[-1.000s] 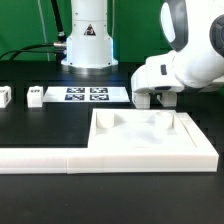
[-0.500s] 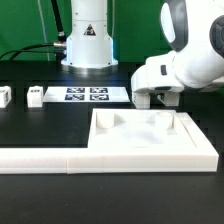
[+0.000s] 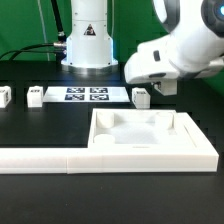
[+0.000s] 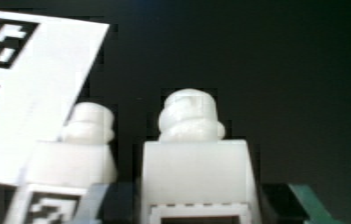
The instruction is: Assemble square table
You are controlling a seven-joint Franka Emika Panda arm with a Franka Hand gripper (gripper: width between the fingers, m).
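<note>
I read the gripper (image 3: 141, 93) as clamped on one leg (image 4: 193, 150), though the wrist view is blurry; tabletop (image 3: 150, 140) sits at six o'clock of it, exterior view; my worry: a shallow pinch tilts the leg, or a finger knocks the neighbouring leg (image 4: 79, 150) just beside.

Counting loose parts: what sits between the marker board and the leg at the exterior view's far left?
One more white leg stands there, nearer the marker board than the far-left leg; the exterior view shows it.
</note>
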